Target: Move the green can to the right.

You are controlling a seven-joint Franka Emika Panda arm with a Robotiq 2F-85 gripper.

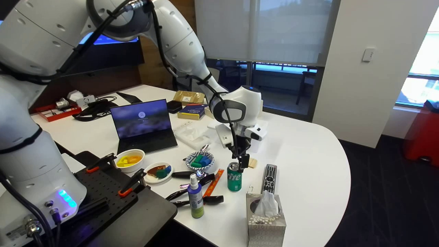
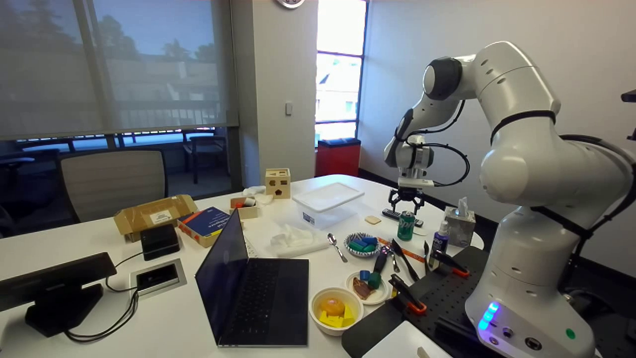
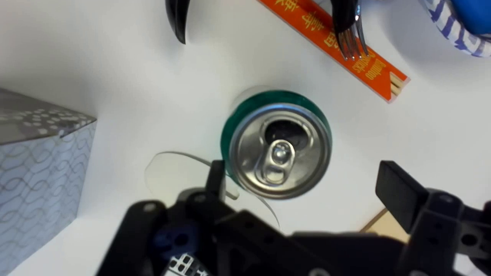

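We see the green can (image 1: pixel 234 181) standing upright on the white table (image 1: pixel 308 185), between the orange chopstick packet (image 3: pixel 314 23) and the remote control (image 1: pixel 269 178). The gripper (image 3: pixel 307 180) points down close to the can's top, its fingers (image 3: pixel 401 191) spread wide apart. In the wrist view we look down on the can's silver top — pull tab and drinking hole both showing — and that top shows in the gap between the fingers, much nearer the finger at the left of this view. From this angle that finger overlaps the can's edge; we cannot tell whether the two touch. The finger at the right is clearly apart from the can.

A fork (image 3: pixel 348 40) lies with its tines over the packet. Near the can stands a tissue box (image 1: pixel 265 228) with a tissue (image 1: pixel 267 207) poking out, and in an exterior view we find a spray bottle (image 1: pixel 196 202) upright beside black-handled utensils (image 1: pixel 214 200). A patterned bowl (image 2: pixel 358 254) holds blue and green blocks (image 2: pixel 369 240); near it, a plate (image 2: pixel 373 300) carries a brown piece (image 2: pixel 361 288) and more blocks. Just beside the plate, a white bowl (image 2: pixel 332 330) holds yellow pieces (image 2: pixel 330 320) and a round orange thing (image 2: pixel 332 307). Near that bowl we see a laptop (image 1: pixel 144 127), its screen raised. Farther along are a lidded plastic bin (image 2: pixel 328 199), a small wooden box (image 2: pixel 278 186) with cut-out shapes, and a blue book (image 2: pixel 213 221).
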